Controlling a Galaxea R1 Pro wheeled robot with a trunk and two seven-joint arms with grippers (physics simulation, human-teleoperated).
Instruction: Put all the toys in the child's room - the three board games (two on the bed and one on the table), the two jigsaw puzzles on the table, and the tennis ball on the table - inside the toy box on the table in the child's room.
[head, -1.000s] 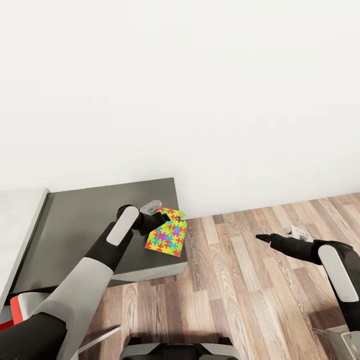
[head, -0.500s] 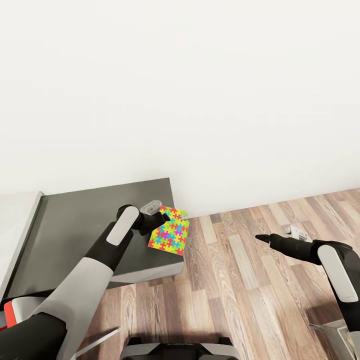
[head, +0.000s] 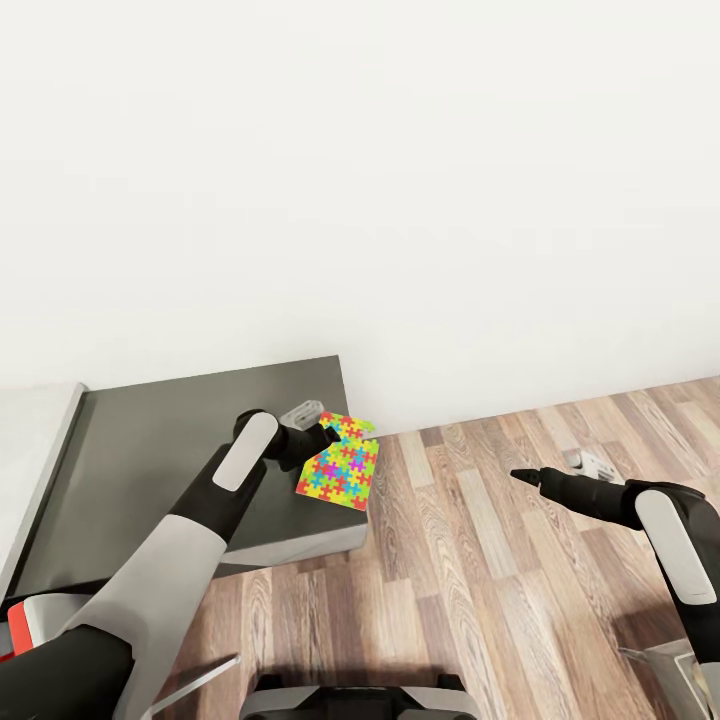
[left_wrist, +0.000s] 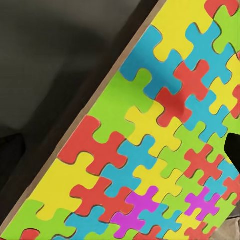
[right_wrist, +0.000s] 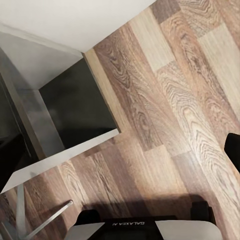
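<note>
The left tool (head: 322, 440) is open over a jigsaw puzzle (head: 340, 468) lying on the dark tabletop (head: 150, 450) corner; the right tool (head: 520, 474) is open, idle.

Domestic interior, rendered in simulation: a bare white wall (head: 400, 180) meets a wood-plank floor (head: 480, 560), with a low dark grey desk section (head: 170, 450) set against the wall and a paler grey top (head: 30, 440) adjoining it. A bright multicoloured jigsaw puzzle (head: 340, 465) suggests a child's room.
</note>
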